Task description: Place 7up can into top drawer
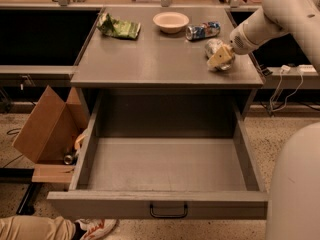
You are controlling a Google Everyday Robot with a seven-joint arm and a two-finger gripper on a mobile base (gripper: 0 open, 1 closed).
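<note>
7up can (213,47) lies at the table's (150,59) right edge. At that same edge the gripper (221,59) is right up against the can; whether it grips it, I cannot tell. Below the table's front, the top drawer (165,169) stands pulled open.

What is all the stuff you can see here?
7up can: one, silver, right side of the counter
other can: one, blue, red and white, on its side behind the 7up can
bowl: one, cream, back of counter
bag: one, green, back left of counter
counter: one, grey
top drawer: one, grey, open below the counter
cardboard box: one, brown, floor, left
shoe: one, white and red, bottom left
arm: one, white, upper right
gripper: one, yellowish, at the 7up can
</note>
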